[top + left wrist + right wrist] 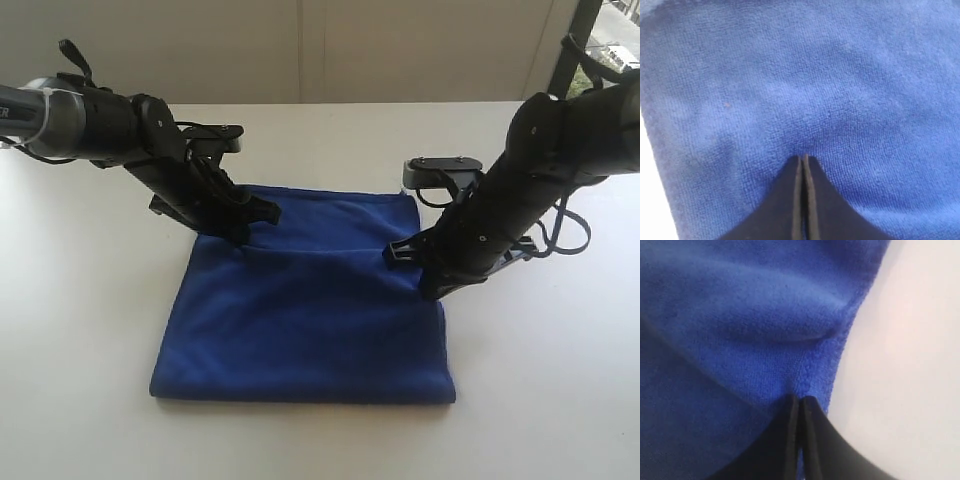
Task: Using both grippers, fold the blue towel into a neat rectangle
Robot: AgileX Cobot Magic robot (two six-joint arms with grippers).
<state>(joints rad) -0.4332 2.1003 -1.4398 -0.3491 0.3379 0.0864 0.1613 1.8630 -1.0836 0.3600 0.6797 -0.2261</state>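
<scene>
The left gripper (238,232) had its jaws pressed together, tips down on the blue towel (300,320) near the cloth's upper left corner in the exterior view. In the left wrist view the same gripper (803,158) showed no gap between its jaws. The towel (815,75) dimpled slightly at the tips, but whether any cloth was caught between them could not be told.

The right gripper (432,288) likewise stood with jaws pressed together, at the towel's right edge, somewhat below its upper right corner. In the right wrist view this gripper (799,399) was pinching the hem: a sliver of blue showed between the jaws, and the towel (740,315) rose in a soft ridge just beyond the tips. Bare table (905,365) lay directly beside the pinched edge.

The left arm (100,120) entered from the upper left of the exterior frame and sloped down to the right. The right arm (560,140) entered from the upper right and sloped down to the left. The two grippers were well apart, with a faint crease running across the cloth between them.

The towel lay spread on the white table (80,330), occupying the centre and lower centre of the frame. Its outline was four-sided and wider toward the bottom, and its lower edge appeared thick and rounded. A strip of table (652,210) was also visible past the towel's edge in the left wrist view.
</scene>
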